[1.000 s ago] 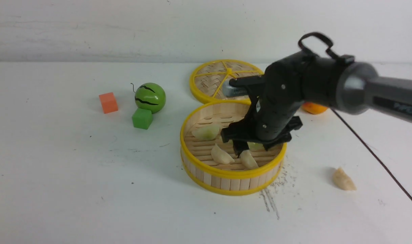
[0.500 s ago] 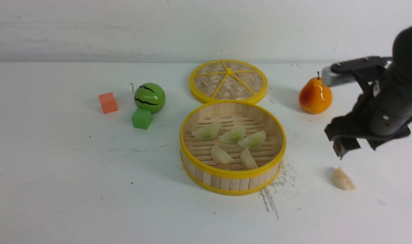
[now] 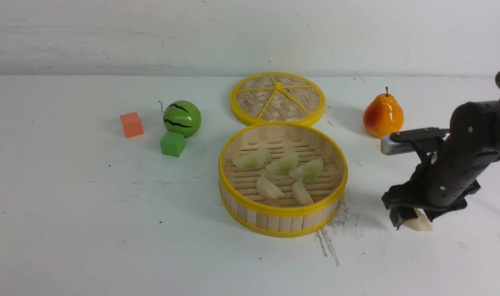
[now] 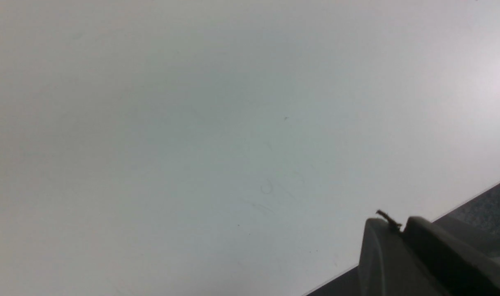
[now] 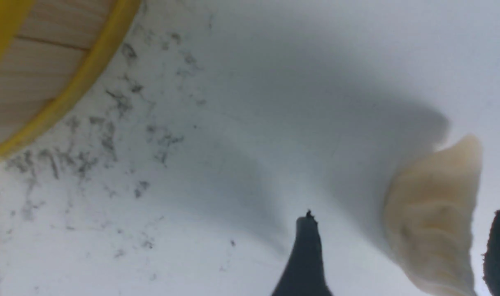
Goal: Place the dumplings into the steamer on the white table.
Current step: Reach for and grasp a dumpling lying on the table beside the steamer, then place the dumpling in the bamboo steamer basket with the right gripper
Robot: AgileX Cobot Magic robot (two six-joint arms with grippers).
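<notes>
The steamer [image 3: 282, 211] stands mid-table on the white table [image 3: 89, 213]. It holds three pale green dumplings [image 3: 282, 164] and two cream ones [image 3: 268, 188]. A third cream dumpling [image 3: 419, 224] lies on the table to the right of the steamer. My right gripper [image 3: 414, 220] is down at the table, open, with a finger on each side of that dumpling. The right wrist view shows the dumpling [image 5: 433, 218] between the two fingertips [image 5: 307, 246], apart from both, and the steamer wall [image 5: 48, 61]. My left gripper [image 4: 391, 224] is shut and empty over bare table, out of the front view.
The flat woven lid [image 3: 277, 98] lies just behind the steamer. An orange pear [image 3: 382, 117] stands behind my right gripper. A green watermelon ball [image 3: 182, 118], a green cube [image 3: 172, 144] and an orange cube [image 3: 131, 124] sit at the left. The table edge [image 4: 459, 205] is near my left gripper.
My right gripper left the steamer, swung right and came down around the cream dumpling on the table. A third green dumpling now lies in the steamer.
</notes>
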